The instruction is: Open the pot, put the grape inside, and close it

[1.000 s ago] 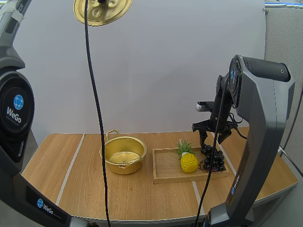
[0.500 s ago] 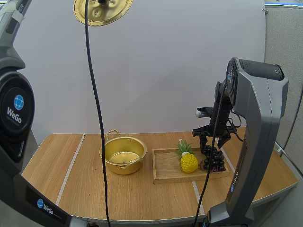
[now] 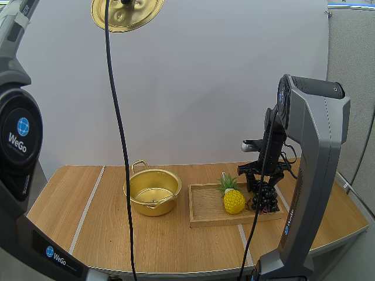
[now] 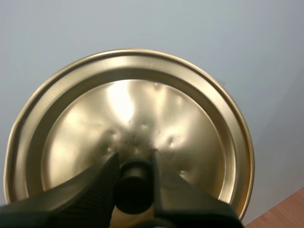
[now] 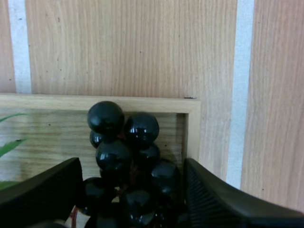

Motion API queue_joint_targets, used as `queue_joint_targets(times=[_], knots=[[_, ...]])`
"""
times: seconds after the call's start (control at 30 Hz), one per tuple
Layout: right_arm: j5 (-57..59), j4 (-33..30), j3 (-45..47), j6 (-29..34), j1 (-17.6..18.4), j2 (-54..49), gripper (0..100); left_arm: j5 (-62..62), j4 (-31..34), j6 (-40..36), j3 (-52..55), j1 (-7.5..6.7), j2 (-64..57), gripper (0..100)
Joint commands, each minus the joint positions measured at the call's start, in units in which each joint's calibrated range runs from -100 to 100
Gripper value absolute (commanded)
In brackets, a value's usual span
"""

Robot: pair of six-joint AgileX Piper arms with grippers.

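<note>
- Left tool point(image 4: 134, 161): clamped on the black knob point(image 4: 134, 187) of the gold lid point(image 4: 128, 114). The lid is held high above the counter point(image 3: 146, 240).
- Right tool point(image 5: 130, 190): fingers spread apart, one on each side of the grape bunch point(image 5: 124, 142).
- Grape bunch: dark, lying at the right end of the wooden tray point(image 5: 95, 103), just beside a yellow toy pineapple point(image 3: 234, 201).
- Pot point(image 3: 153, 192): gold, uncovered, upright on the counter just left of the tray.
</note>
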Motion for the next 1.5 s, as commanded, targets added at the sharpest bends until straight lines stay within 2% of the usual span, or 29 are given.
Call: queue_joint_targets(times=[0.0,0.6,0.67,0.73,0.77,1.17,1.47], knots=[[0.70,-0.36,-0.23,0.17,-0.01,0.31,100,-2.16,0.48,-0.27,-0.60,-0.15,-0.18,0],[0.44,0.83,-0.23,-0.58,-0.01,0.31,98,-2.16,0.48,-0.27,-0.60,-0.15,-0.18,0],[0.64,0.73,-0.23,-1.10,-0.01,0.19,60,-2.16,0.48,-0.27,-0.60,-0.15,-0.18,0],[1.03,0.73,-0.23,-1.10,-0.01,-0.02,8,-2.16,0.48,-0.27,-0.60,-0.15,-0.18,0],[1.03,0.73,-0.23,-1.10,-0.01,-0.06,0,-2.16,0.48,-0.27,-0.60,-0.15,-0.18,0],[3.10,2.26,-0.23,-0.87,-0.01,-0.53,0,-2.16,0.48,-0.27,-0.60,-0.15,-0.18,0],[4.38,3.38,-0.23,-0.87,-0.01,-8.51,0,-2.16,0.48,-0.27,-0.60,-0.15,-0.18,0]])
